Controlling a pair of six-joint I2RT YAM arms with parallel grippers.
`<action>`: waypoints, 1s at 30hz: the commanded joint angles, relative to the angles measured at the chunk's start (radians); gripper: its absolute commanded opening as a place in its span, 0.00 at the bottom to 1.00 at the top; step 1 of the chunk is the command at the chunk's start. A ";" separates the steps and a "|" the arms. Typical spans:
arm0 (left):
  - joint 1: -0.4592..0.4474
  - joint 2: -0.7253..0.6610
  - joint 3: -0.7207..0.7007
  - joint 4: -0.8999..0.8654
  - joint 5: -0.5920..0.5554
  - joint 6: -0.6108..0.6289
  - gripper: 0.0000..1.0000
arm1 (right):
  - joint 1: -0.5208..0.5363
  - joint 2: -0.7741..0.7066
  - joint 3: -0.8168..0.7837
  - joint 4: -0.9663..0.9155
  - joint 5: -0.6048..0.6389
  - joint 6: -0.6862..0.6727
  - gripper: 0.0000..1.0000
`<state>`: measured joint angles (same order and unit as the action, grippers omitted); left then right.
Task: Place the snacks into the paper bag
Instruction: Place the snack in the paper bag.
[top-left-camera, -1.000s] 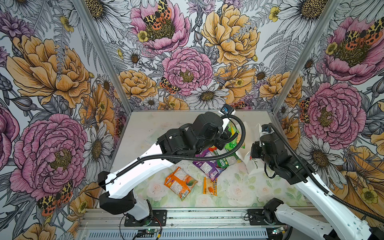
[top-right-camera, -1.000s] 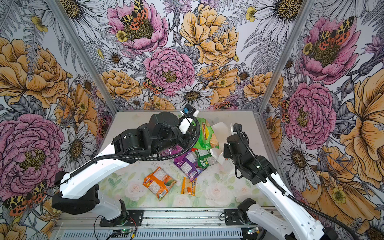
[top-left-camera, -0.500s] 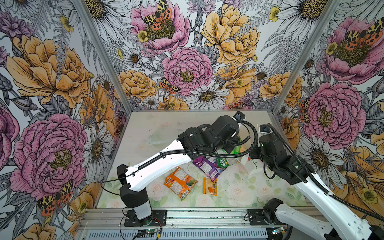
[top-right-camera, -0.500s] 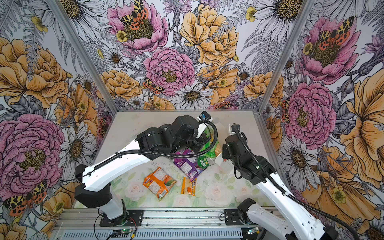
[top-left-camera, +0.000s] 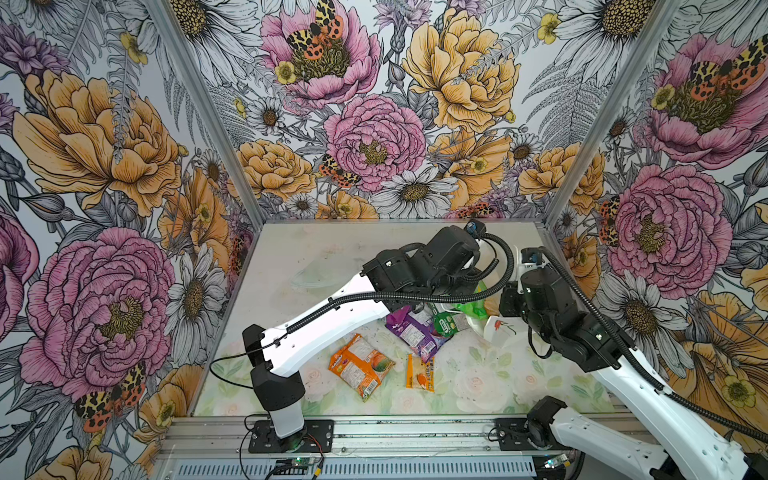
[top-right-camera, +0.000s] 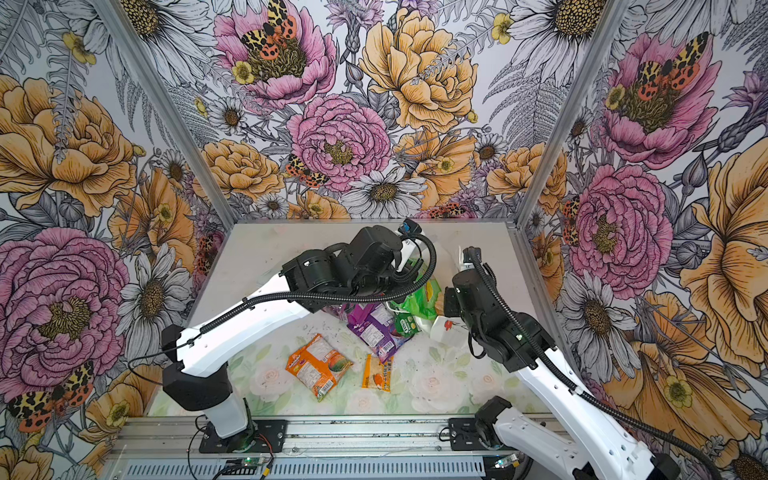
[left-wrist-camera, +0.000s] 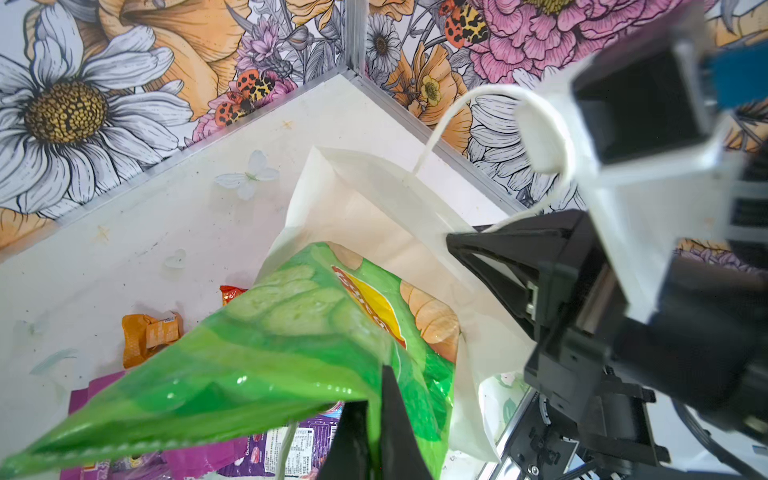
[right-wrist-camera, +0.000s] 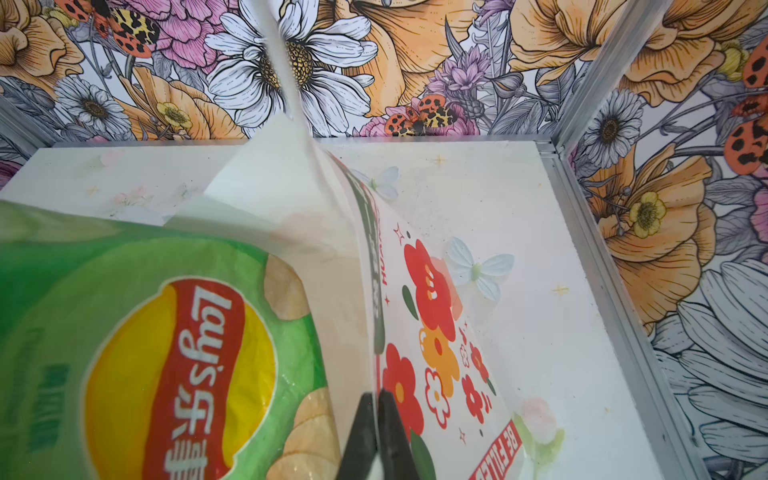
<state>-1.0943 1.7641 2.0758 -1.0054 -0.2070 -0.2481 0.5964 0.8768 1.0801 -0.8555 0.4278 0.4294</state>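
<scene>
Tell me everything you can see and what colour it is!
chip bag: one, green, partly inside the paper bag
paper bag: one, white with red flowers, table's right side
purple pouches: two, purple, mid-table
green-white packet: one, beside the purple pouches
big orange packet: one, front of table
small orange packet: one, beside it
crumpled orange packet: one, beyond the chip bag
table: one, pale, flowery in front
arms: two, white and black
left fingers: black, shut on chip bag
right fingers: black, shut on paper bag's rim
</scene>
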 joint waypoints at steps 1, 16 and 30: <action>0.032 0.042 -0.012 0.016 0.038 -0.084 0.00 | 0.019 0.006 0.029 0.016 -0.002 0.021 0.00; 0.058 0.134 -0.116 0.086 0.012 -0.180 0.00 | 0.049 -0.024 0.005 -0.008 0.173 -0.015 0.00; 0.066 0.001 -0.394 0.358 0.083 -0.307 0.00 | 0.039 -0.071 -0.061 0.010 0.286 0.046 0.00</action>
<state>-1.0412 1.7992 1.6936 -0.7006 -0.1410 -0.5262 0.6430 0.8379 1.0290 -0.8707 0.6292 0.4461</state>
